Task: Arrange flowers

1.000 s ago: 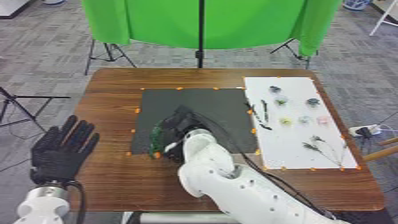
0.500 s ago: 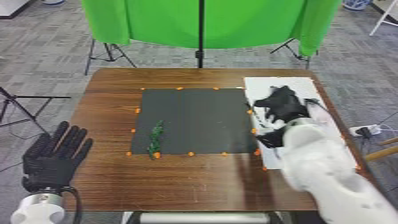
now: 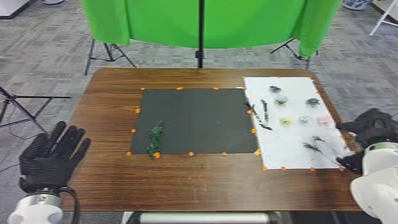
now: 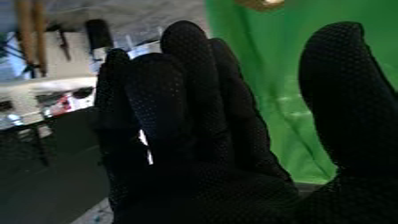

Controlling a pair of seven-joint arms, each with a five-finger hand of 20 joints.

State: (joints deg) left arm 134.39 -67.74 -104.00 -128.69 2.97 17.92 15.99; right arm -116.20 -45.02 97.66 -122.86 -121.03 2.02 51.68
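Brown wooden bench [image 3: 213,185]: slender leafy green sprig [image 3: 155,140] lies near-left on matte black rectangular sheet [image 3: 197,120], likely as framing greenery. Well right of sheet: black-gloved right robot hand [image 3: 373,128], empty, fingers extended, presumably for clearance.

Floor [image 3: 53,65]: grey, patterned, surrounds the table [image 3: 107,107]. Table: brown wood. Green cloth [image 3: 147,25]: hangs beyond the table's far edge. Black pole [image 3: 201,32]: upright before the cloth. Black stand [image 3: 12,102]: left of the table. White cable [image 3: 387,128], wooden bars [image 3: 384,151]: right of the table.
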